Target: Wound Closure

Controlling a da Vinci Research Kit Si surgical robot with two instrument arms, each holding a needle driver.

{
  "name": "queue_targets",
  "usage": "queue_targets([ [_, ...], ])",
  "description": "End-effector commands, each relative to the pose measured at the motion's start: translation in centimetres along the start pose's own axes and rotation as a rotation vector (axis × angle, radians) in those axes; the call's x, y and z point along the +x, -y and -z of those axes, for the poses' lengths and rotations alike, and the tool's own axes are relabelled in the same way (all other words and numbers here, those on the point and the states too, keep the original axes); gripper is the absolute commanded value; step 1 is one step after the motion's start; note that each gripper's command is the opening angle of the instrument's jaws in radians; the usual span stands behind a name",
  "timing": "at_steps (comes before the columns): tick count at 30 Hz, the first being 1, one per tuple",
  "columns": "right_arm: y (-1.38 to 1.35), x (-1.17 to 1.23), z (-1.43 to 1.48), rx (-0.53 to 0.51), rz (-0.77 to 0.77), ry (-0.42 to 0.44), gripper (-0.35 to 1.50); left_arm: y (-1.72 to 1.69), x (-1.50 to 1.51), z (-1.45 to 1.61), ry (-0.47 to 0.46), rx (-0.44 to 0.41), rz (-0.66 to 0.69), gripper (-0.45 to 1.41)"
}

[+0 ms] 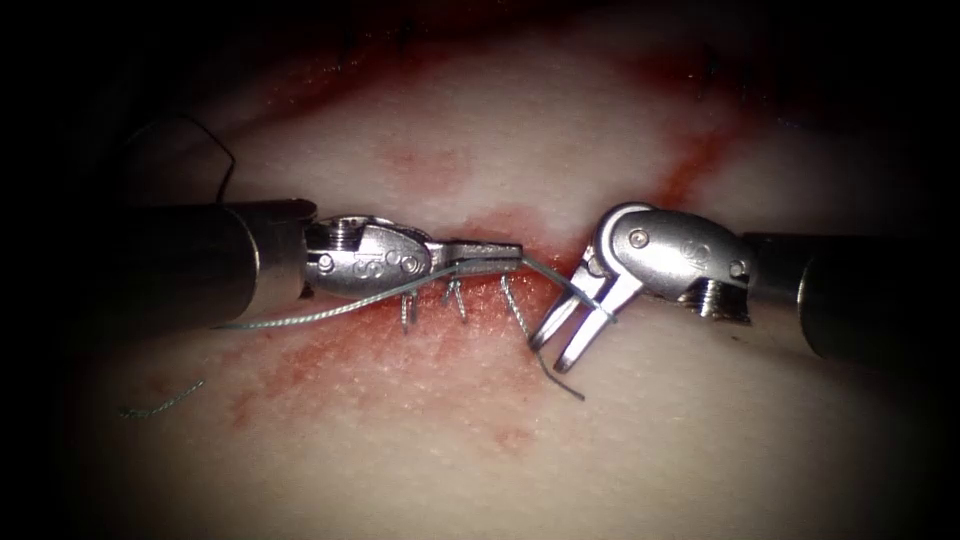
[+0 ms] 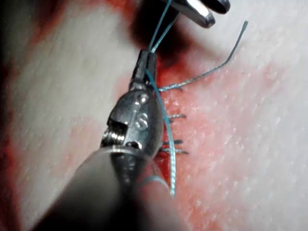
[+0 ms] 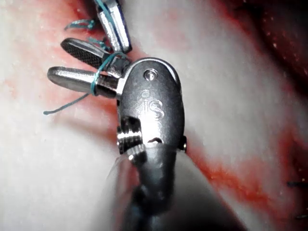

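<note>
I am holding the thread [image 1: 545, 272] in my left tool [image 1: 490, 256], its jaws clamped on the strand just above the cut [image 1: 500, 300] in the tissue [image 1: 520, 130]. My right tool [image 1: 565, 338] is sitting wide apart, gripping nothing, with the thread looped around both jaws near their base. I am not seeing the needle.
</note>
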Motion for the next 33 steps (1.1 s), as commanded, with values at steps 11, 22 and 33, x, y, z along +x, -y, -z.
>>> queue_targets([
  [11, 0.1, -0.26, -0.3, 0.065, 0.027, 0.101, 1.21, -0.08, 0.05, -0.06, 0.0, -0.008, 0.002, -0.45],
  [22, 0.03, -0.63, -0.41, 0.05, 0.045, 0.189, 0.59, -0.15, 0.07, -0.04, -0.002, -0.011, 0.004, -0.45],
  [33, -0.05, -0.46, -0.26, 0.063, 0.014, 0.118, -0.35, -0.63, 0.15, 0.05, 0.019, -0.039, 0.004, -0.45],
])
